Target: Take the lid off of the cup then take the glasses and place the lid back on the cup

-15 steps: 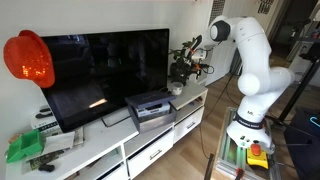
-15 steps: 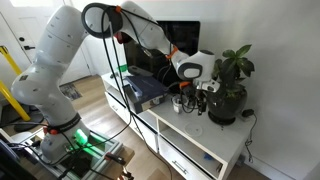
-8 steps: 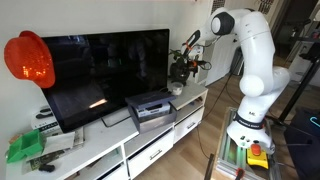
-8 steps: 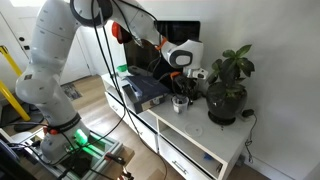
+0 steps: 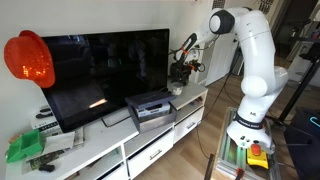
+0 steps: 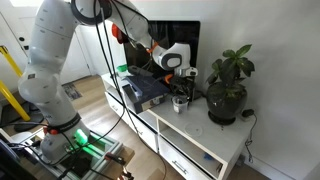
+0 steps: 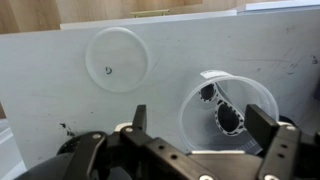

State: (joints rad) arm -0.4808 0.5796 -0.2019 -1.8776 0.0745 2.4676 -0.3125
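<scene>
In the wrist view the small pale cup (image 7: 226, 110) stands open on the white TV cabinet, with black-and-white patterned glasses (image 7: 224, 110) inside it. The clear round lid (image 7: 117, 60) lies flat on the cabinet top beside the cup, apart from it. My gripper (image 7: 201, 125) is open and empty, above the cup with one finger on each side of it. In both exterior views the gripper (image 5: 184, 68) (image 6: 181, 80) hovers over the cup (image 5: 176, 89) (image 6: 180, 101), between the TV and the plant.
A dark potted plant (image 6: 226, 92) stands close beside the cup. A grey box-shaped device (image 5: 150, 108) (image 6: 145, 90) sits in front of the large TV (image 5: 105, 70). The wall runs behind the cabinet. An orange hat (image 5: 28, 58) hangs at the far end.
My gripper has moved up and away from the plant side, toward the TV, and now sits higher above the cup. The cup has not moved.
</scene>
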